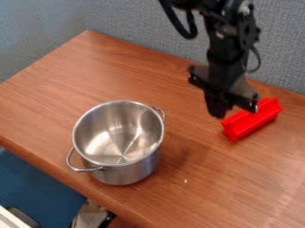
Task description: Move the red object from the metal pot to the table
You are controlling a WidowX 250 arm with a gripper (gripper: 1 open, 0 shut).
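Note:
The red object (252, 120) lies flat on the brown wooden table (84, 76) near its right edge, nothing holding it. My gripper (220, 107) hangs just left of it and a little above, fingers drawn together and empty, with the black arm rising behind. The metal pot (117, 141) stands upright at the front left of the table, its shiny inside bare.
A blue-grey wall runs behind the table. The table's front edge passes just below the pot, with dark floor and some clutter beneath it. Open wood lies between the pot and the red object.

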